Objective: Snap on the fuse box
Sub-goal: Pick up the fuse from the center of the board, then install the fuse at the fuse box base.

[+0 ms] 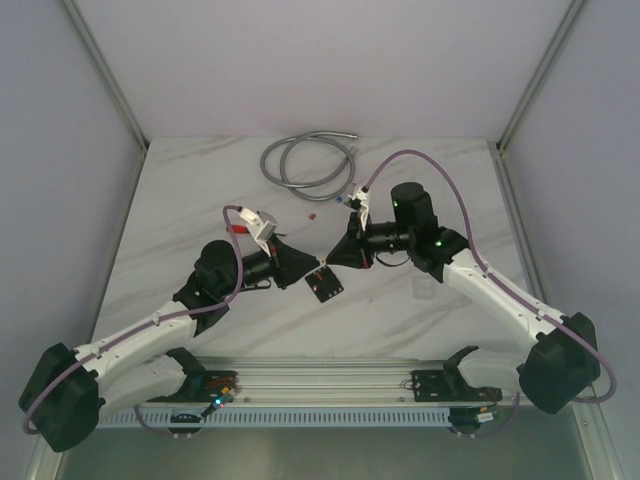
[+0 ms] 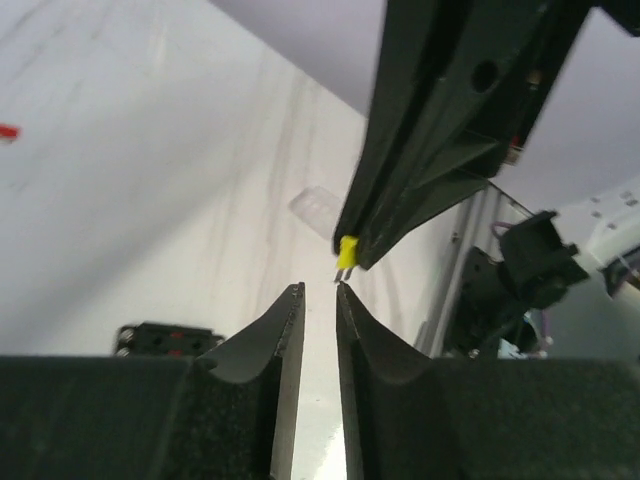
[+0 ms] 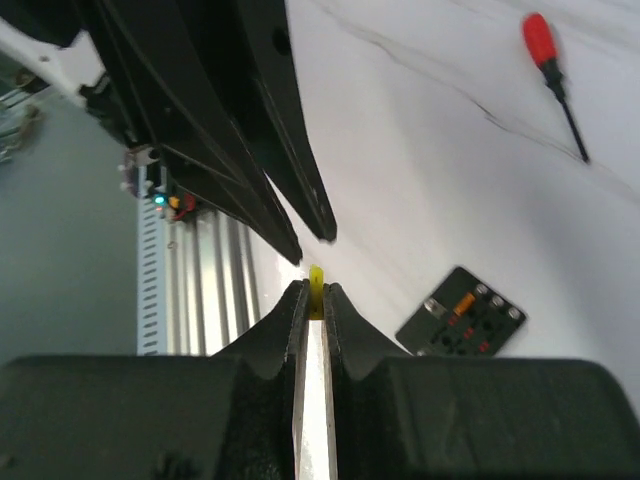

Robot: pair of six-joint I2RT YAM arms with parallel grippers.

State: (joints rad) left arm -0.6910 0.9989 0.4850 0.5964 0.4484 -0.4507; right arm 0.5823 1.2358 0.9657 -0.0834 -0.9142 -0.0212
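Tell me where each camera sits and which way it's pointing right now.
Top external: above and behind the bases, looking down on the table; both arms show, meeting over the fuse box.
Left wrist: looks along the open left hand at the right hand, which pinches a yellow fuse.
Right wrist: looks along the right hand toward the left hand.
Shared: both wrist views show fuse and fuse box.

Left gripper [image 1: 311, 265] faces right gripper [image 1: 329, 260] (near fuse box [image 1: 324, 285])
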